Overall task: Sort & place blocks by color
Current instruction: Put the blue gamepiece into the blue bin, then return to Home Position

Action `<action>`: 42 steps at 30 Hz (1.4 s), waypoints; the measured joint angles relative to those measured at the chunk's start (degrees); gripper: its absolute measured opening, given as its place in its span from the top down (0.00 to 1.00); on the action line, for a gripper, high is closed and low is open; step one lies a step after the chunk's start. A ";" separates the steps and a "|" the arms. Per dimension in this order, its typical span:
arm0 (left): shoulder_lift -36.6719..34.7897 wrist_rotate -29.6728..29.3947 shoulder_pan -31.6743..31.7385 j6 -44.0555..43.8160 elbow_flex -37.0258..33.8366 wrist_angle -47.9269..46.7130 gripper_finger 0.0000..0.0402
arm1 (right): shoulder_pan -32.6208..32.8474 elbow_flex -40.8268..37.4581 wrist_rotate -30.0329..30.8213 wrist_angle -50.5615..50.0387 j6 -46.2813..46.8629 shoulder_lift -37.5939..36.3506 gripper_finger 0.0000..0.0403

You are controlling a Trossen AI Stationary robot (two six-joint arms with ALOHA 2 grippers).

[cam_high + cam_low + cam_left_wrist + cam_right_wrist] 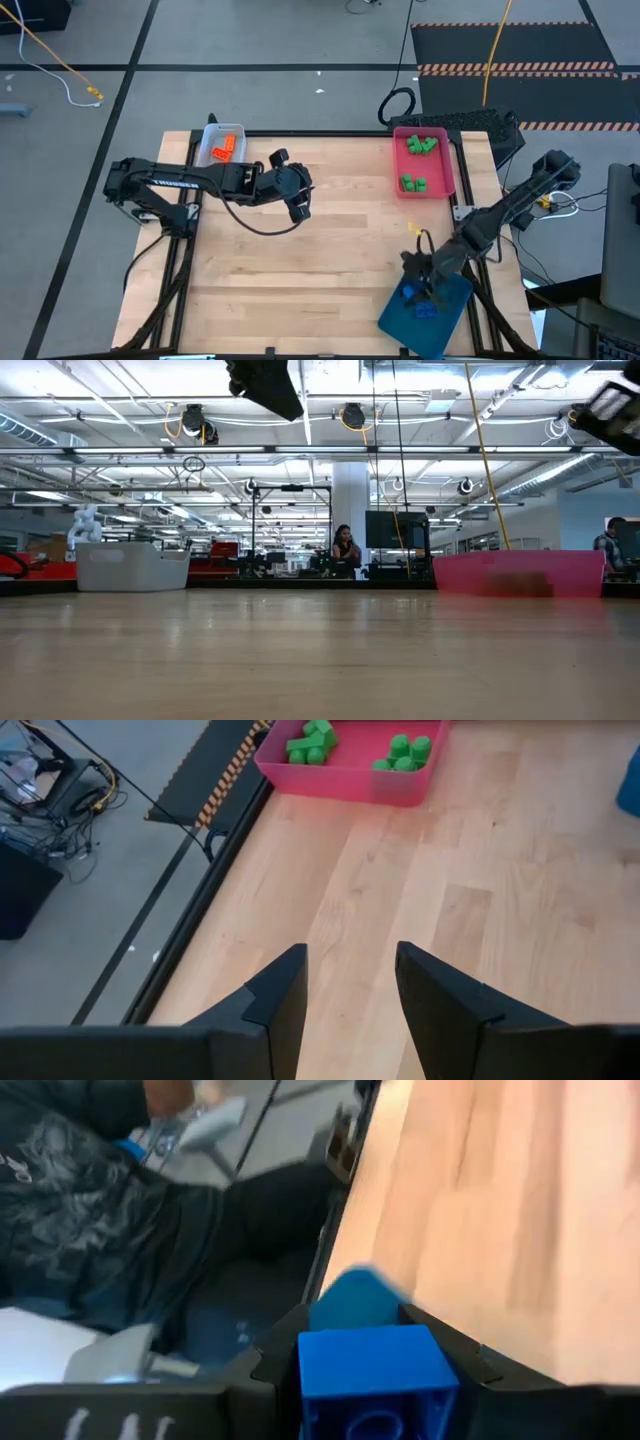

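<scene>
My right gripper (pixel 428 283) is over the dark blue tray (pixel 445 318) at the table's near right corner and is shut on a blue block (pixel 372 1372). One more blue block lies in that tray. Green blocks (pixel 421 146) lie in the pink tray (pixel 447 178) at the far right. Orange blocks (pixel 222 150) lie in the pale tray (pixel 213 133) at the far left. My left gripper (pixel 300 200) (pixel 350 970) hangs open over bare wood left of the table's middle, touching nothing. My right gripper pinches the blue block by two opposite sides (pixel 310 1365) between its two fingers (pixel 455 1355). The fingers slant down from the table's right side. The block fills the gap between the fingers and hangs clear of the table, with the dark blue tray's corner (pixel 350 1295) beyond it.
A tiny yellow piece (pixel 413 228) lies on the wood between the pink and dark blue trays. The wide middle and near left of the table (pixel 300 290) are bare wood. A person in dark clothes (pixel 110 1210) is close to the table's edge near my right gripper.
</scene>
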 joint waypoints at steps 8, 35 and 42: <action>0.00 0.13 -0.32 0.51 0.00 0.47 0.62 | 5.46 0.00 0.91 0.02 13.91 7.10 0.68; 0.02 1.02 -0.23 1.65 -0.02 -0.91 0.62 | 6.26 -0.02 1.06 -0.02 23.01 5.15 0.18; 0.02 12.88 0.23 1.51 -0.02 1.77 0.62 | 1.31 -0.02 10.19 -2.24 7.17 -2.04 0.22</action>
